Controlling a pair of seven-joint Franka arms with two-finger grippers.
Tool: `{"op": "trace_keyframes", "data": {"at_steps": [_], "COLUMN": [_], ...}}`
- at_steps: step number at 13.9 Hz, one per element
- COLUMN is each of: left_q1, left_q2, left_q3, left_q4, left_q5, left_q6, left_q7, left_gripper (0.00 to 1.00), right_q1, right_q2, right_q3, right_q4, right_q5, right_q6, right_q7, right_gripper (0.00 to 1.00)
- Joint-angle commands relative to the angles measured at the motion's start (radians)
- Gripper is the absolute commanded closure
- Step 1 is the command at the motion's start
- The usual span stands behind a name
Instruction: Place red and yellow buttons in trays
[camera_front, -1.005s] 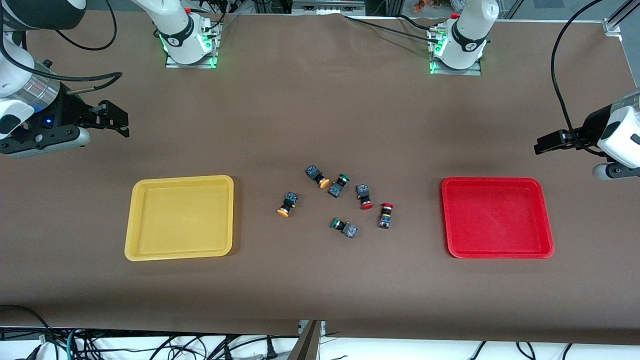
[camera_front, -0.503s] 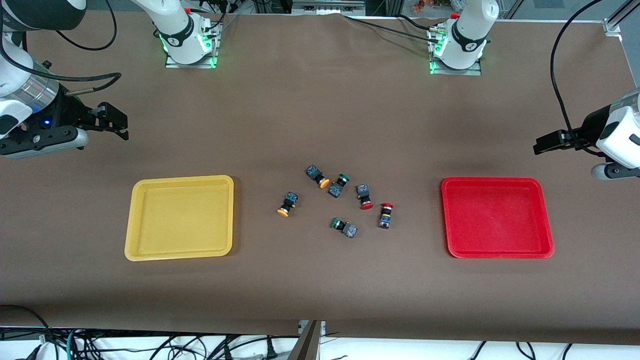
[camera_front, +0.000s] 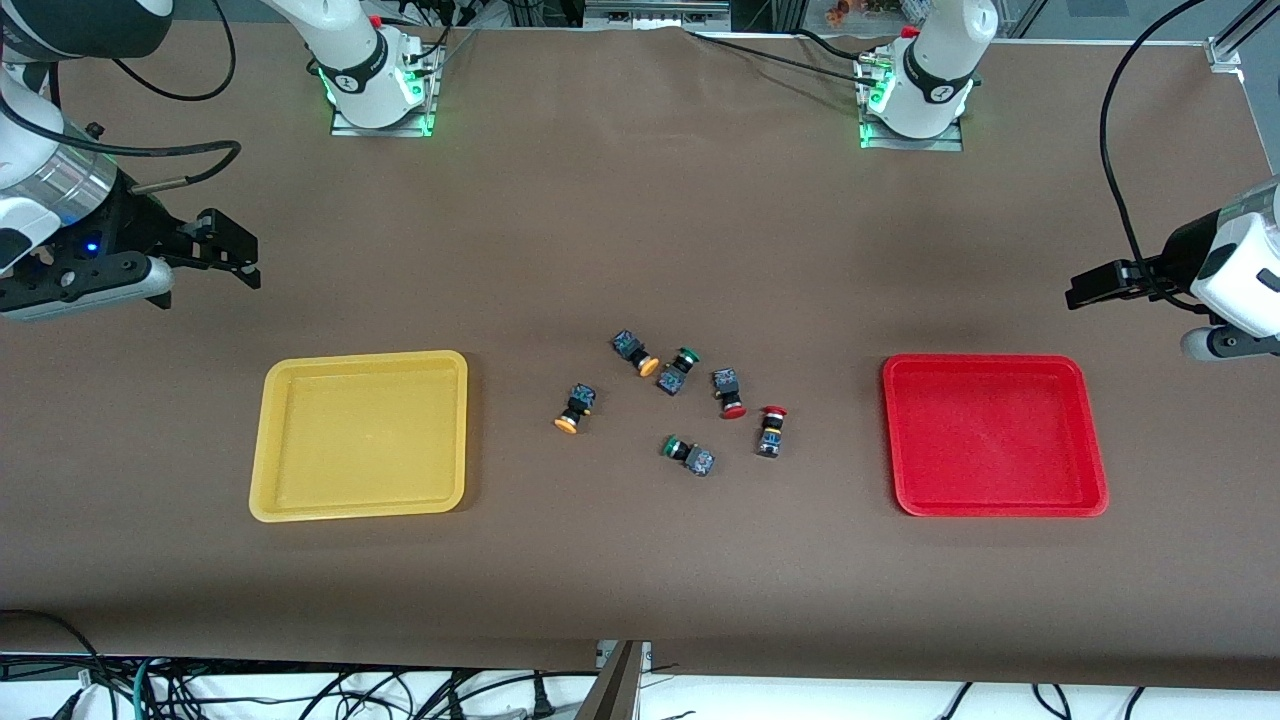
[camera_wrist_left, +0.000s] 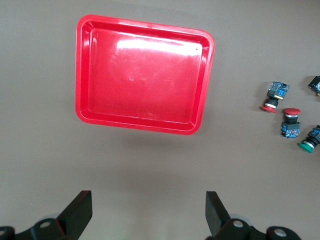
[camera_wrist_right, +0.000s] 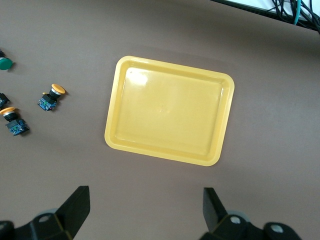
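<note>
Above table ends | left gripper (camera_wrist_left: 146, 212), right gripper (camera_wrist_right: 145, 210) agape (empty) | buttons (camera_front: 671, 404) mid-table

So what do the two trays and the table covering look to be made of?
The yellow rectangular tray and red rectangular tray look like moulded plastic, semi-glossy: light glares off their floors. The brown table covering looks matte, perhaps paper or fabric, with no reflections.
</note>
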Motion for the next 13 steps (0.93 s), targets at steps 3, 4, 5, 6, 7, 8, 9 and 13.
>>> {"op": "trace_keyframes", "data": {"at_steps": [3, 4, 5, 6, 7, 8, 9, 13], "left_q1": [-0.004, -0.006, -0.006, -0.013, -0.032, -0.059, -0.082, -0.164], "left_q2": [0.08, 0.085, 0.09, 0.103, 0.126, 0.163, 0.195, 0.289], "left_q3": [0.004, 0.002, 0.001, -0.005, -0.009, -0.009, -0.009, -0.009], "left_q4": [0.14, 0.141, 0.14, 0.14, 0.14, 0.143, 0.146, 0.138], "left_q5": [-0.018, -0.018, -0.023, -0.023, -0.021, -0.023, -0.023, -0.04], "left_q6": [-0.014, -0.012, -0.011, -0.011, -0.009, -0.008, 0.009, 0.193], "left_q7": [0.012, 0.015, 0.016, 0.018, 0.016, 0.016, 0.013, -0.08], "left_gripper": [0.0, 0.0, 0.0, 0.0, 0.0, 0.0, 0.0, 0.0], "right_q1": [-0.008, -0.006, -0.006, -0.006, -0.008, -0.006, -0.006, -0.005], "right_q2": [0.015, 0.019, 0.021, 0.021, 0.021, 0.021, 0.021, 0.019], "right_q3": [0.0, 0.0, 0.0, 0.0, 0.0, 0.0, 0.0, 0.002], "right_q4": [0.005, 0.006, 0.005, 0.006, 0.005, 0.005, 0.006, 0.005], "right_q5": [0.015, 0.014, 0.014, 0.014, 0.014, 0.015, 0.015, 0.015], "right_q6": [0.004, 0.002, 0.004, 0.004, 0.004, 0.002, 0.004, 0.004], "right_q7": [-0.009, -0.011, -0.011, -0.011, -0.011, -0.011, -0.011, -0.009], "right_gripper": [0.0, 0.0, 0.0, 0.0, 0.0, 0.0, 0.0, 0.0]}}
